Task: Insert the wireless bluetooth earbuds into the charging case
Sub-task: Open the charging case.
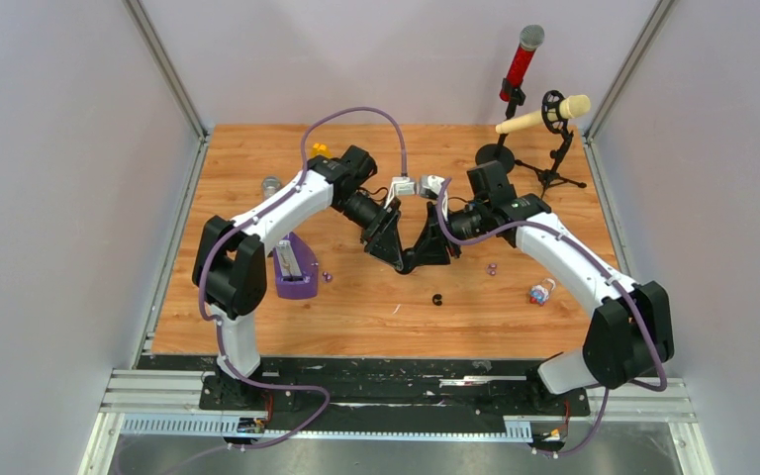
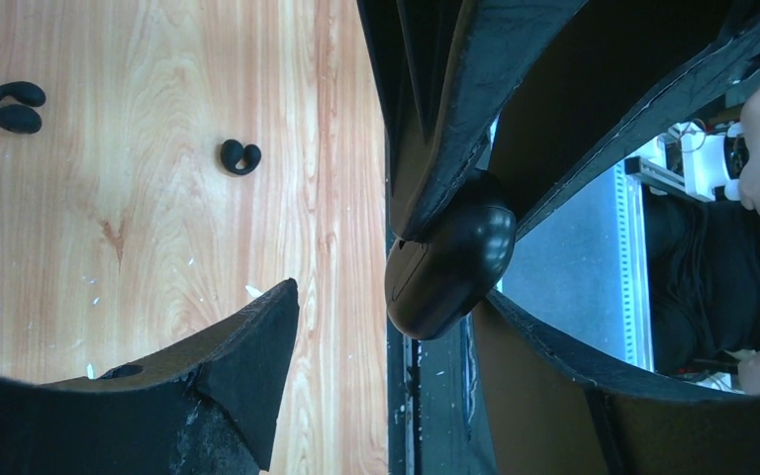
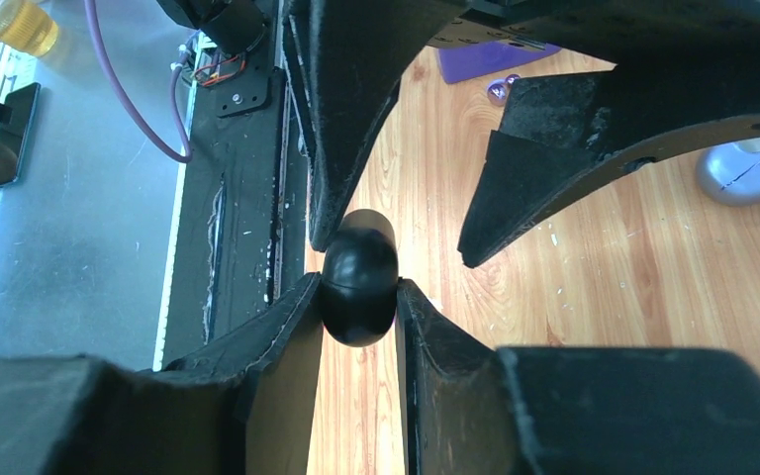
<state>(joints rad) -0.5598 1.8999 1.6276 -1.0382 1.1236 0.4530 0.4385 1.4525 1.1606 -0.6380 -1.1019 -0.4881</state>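
The step in hand looks like getting the charging case [image 2: 450,262] open; no bud is loaded yet. The right gripper [image 3: 359,295] is clamped on the black, pebble-shaped case, holding it above the table [image 1: 356,327] at the centre of the overhead view. The left gripper [image 2: 346,259] stands wide and holds nothing. One of its fingertips [image 3: 341,178] presses on the case's upper end, and the other hangs apart over bare wood.

The lid appears closed, with a faint seam showing. The next move probably calls for that fingertip to lever the lid up while the right grip steadies the base.

The two black earbuds [image 2: 240,156] lie loose on the wood in the upper left of the left wrist view, well apart from the case. A purple bud [image 1: 493,268] lies just right of the grippers in the overhead view.
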